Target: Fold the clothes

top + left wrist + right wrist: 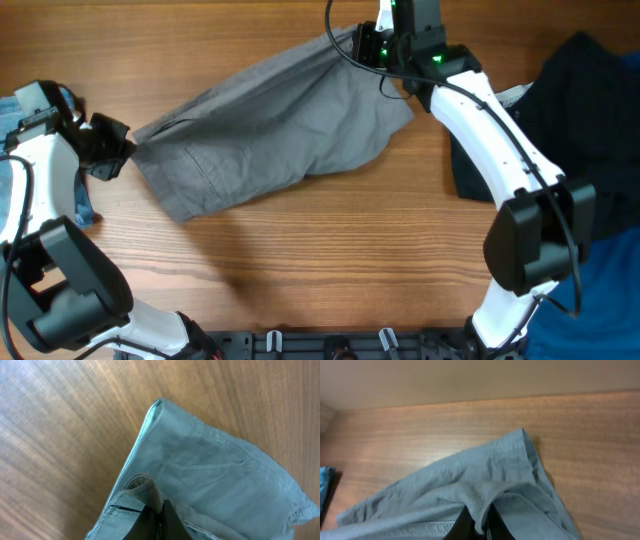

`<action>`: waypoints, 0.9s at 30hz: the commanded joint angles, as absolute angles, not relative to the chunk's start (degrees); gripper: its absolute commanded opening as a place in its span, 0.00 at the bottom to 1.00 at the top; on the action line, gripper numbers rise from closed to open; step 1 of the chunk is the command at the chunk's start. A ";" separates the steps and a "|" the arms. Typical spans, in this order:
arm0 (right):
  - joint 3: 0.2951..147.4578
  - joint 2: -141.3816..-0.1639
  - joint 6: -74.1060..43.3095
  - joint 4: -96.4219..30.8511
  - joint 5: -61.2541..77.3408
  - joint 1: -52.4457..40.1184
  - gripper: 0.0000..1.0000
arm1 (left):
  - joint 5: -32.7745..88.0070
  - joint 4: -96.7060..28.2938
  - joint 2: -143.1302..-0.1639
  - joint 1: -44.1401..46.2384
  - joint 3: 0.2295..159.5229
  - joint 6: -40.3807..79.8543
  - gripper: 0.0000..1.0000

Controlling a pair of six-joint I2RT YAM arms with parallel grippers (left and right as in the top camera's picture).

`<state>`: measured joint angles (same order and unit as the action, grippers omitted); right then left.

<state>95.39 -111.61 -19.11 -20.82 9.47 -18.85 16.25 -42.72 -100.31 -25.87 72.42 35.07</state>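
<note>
A pair of grey shorts (270,115) lies stretched across the wooden table, from left to upper right. My left gripper (118,150) is shut on the shorts' left end; the left wrist view shows a fold of grey cloth (200,475) pinched between the dark fingers (159,522). My right gripper (372,48) is shut on the shorts' upper right end; the right wrist view shows a ridge of grey cloth (470,485) clamped between the fingers (481,525).
A pile of black clothing (590,110) lies at the right edge, with blue fabric (600,300) below it. Light blue cloth (20,120) lies at the far left edge, also in the right wrist view (324,485).
</note>
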 commanded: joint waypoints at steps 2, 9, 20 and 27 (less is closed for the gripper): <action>97.41 -115.18 -18.83 -16.56 5.17 -18.87 0.05 | 11.92 -39.81 -101.06 -24.60 73.52 35.44 0.08; 97.38 -116.07 -19.49 -15.27 6.02 -18.83 0.98 | 11.94 -40.64 -101.06 -24.27 73.52 35.40 0.90; 96.86 -116.07 -17.74 -30.46 -4.27 -18.68 0.91 | 11.92 -51.07 -101.06 -24.21 73.45 35.14 1.00; 94.56 -116.92 -15.40 -33.95 -4.60 -18.28 0.90 | 11.92 -52.56 -101.08 -24.21 71.61 34.98 1.00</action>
